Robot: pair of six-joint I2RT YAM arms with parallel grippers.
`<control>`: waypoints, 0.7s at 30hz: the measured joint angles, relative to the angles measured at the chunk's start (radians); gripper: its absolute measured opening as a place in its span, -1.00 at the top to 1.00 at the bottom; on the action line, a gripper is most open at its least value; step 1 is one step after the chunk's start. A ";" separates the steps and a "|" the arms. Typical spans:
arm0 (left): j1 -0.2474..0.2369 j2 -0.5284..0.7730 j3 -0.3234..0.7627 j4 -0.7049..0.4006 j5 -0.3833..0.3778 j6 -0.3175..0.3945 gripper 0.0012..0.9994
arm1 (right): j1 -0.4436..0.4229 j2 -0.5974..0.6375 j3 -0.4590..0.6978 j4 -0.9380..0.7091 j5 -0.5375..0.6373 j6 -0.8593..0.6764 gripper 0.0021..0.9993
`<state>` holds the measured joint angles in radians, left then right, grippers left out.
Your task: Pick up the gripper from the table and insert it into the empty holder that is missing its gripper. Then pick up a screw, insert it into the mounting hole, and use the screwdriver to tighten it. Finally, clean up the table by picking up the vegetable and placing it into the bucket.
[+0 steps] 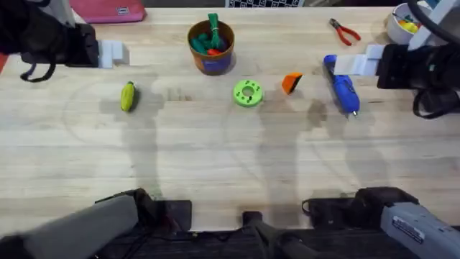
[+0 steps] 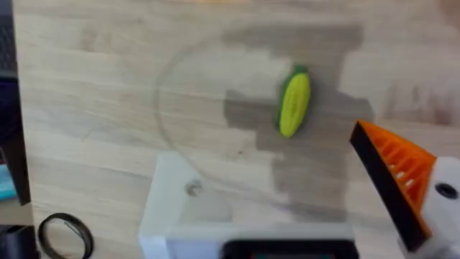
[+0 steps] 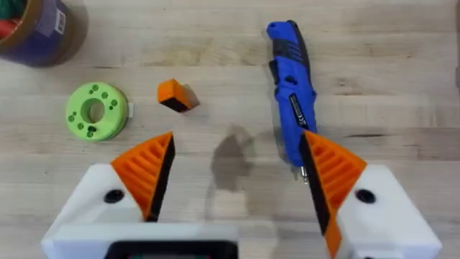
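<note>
Overhead view of a wooden table (image 1: pixel 215 165). The bucket (image 1: pixel 211 47) stands at the far centre and holds green and red toys (image 1: pixel 210 39). Just nearer than the bucket and to its right lies a green disc (image 1: pixel 248 93) with a central hole. The loose orange gripper (image 1: pixel 291 83) lies just right of the disc, apart from it. The blue screwdriver (image 1: pixel 341 86) lies further right, its length running toward and away from the arm bases. The vegetable (image 1: pixel 127 96), yellow with a green end, lies on the left side of the table, well apart from the bucket. Red-handled pliers (image 1: pixel 345 31) lie at the far right.

The left end effector (image 1: pixel 115 52) hangs at the far left, above the vegetable's side of the table. In the left wrist view one finger carries an orange ribbed pad (image 2: pixel 395 176); the other is a bare white holder (image 2: pixel 176 208) with a visible mounting hole. The two fingers stand apart and grip nothing; the vegetable (image 2: pixel 294 101) lies on the table beyond them.

The right end effector (image 1: pixel 359 63) hangs at the far right, over the screwdriver's upper end. In the right wrist view its fingers, both with orange pads (image 3: pixel 147 169), stand wide apart and empty. Beyond them lie the screwdriver (image 3: pixel 291 86), the gripper (image 3: pixel 175 95), the disc (image 3: pixel 95 111) and the bucket (image 3: pixel 39 29).
</note>
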<state>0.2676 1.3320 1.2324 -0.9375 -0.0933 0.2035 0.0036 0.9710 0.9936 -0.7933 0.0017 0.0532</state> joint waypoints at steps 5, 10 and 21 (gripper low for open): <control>0.045 0.156 0.026 -0.061 0.034 0.099 -0.97 | 0.000 0.000 0.000 0.002 0.000 0.000 -0.99; 0.048 0.305 0.026 -0.030 0.071 0.144 -0.97 | 0.000 0.000 0.000 0.008 0.000 0.000 -0.99; 0.072 0.531 0.027 0.037 0.095 0.171 -0.98 | 0.000 0.000 0.000 0.008 0.000 0.000 -0.99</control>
<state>0.3401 1.8626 1.2598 -0.9007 0.0014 0.3744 0.0036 0.9710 0.9939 -0.7853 0.0017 0.0534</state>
